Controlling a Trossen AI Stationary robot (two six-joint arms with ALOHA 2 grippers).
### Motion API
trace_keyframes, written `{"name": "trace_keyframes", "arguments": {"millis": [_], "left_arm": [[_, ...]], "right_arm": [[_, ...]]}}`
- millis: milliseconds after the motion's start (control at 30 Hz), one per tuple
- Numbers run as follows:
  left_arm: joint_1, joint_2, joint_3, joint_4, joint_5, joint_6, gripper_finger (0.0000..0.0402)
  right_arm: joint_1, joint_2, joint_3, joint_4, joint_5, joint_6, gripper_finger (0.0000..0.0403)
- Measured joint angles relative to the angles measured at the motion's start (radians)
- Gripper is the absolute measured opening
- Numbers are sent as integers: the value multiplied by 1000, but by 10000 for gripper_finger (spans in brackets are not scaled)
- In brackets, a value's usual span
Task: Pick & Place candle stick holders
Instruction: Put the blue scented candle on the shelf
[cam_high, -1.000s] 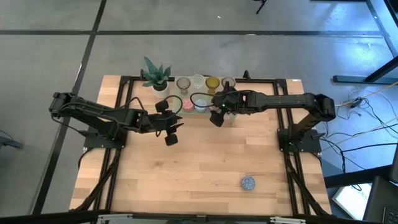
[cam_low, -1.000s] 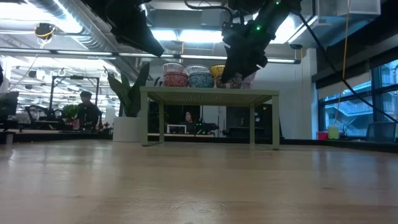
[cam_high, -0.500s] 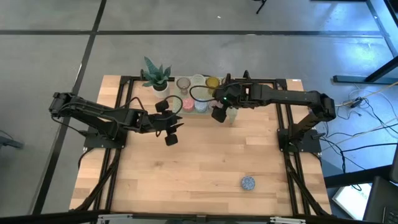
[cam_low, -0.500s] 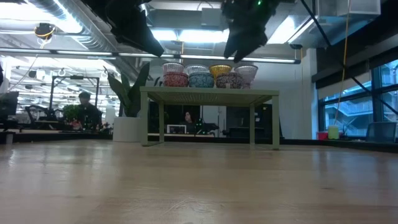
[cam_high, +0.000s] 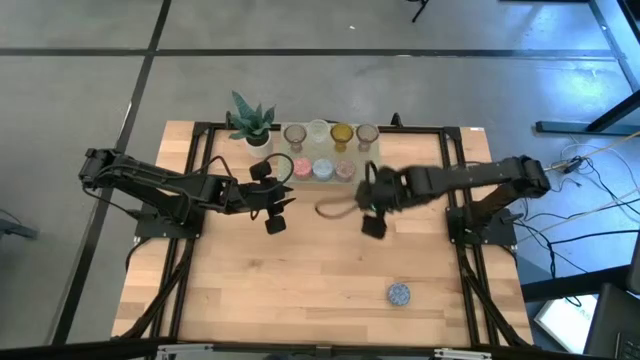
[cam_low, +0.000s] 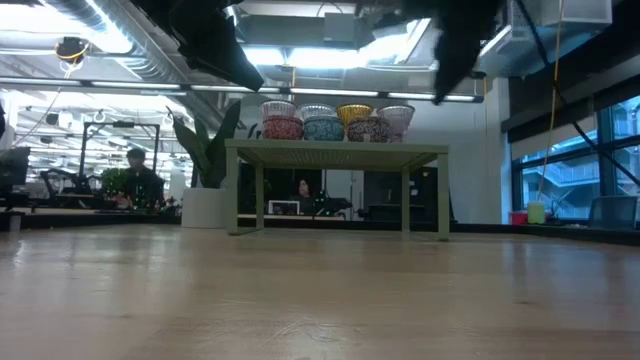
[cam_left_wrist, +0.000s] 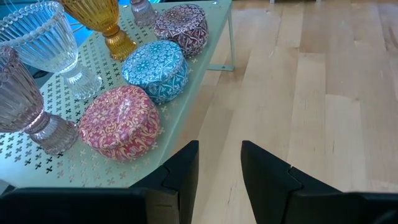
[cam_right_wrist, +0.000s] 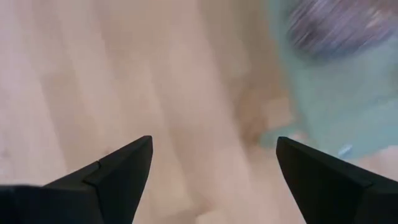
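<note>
A: What is shown nearest?

B: A lone blue holder (cam_high: 399, 294) is seen at five o'clock on the table (cam_high: 300, 290). The right gripper (cam_high: 371, 222), spread wide and empty, is held at centre.

A: And farther off?

B: The left gripper (cam_left_wrist: 219, 163), parted, is pointed at the bare table beside the stand (cam_high: 352, 184) at twelve o'clock, where seven candle stick holders (cam_high: 322, 168) are kept. A fresh pick is judged next; alignment over one cup is required.

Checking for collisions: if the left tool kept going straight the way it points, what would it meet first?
Probably the bare wooden table top, clear of the pale green stand's edge; the left tool is open, depth uncertain.
</note>
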Motion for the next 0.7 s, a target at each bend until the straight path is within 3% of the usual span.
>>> {"name": "trace_keyframes", "arguments": {"millis": [167, 333, 700], "left_arm": [[0, 0, 0, 0, 0, 0, 116], [0, 0, 0, 0, 0, 0, 116], [0, 0, 0, 0, 0, 0, 116]], "right_arm": [[148, -73, -146, 25, 0, 200, 346], [267, -149, -306, 162, -11, 368, 346], [455, -177, -623, 564, -218, 590, 346]]}}
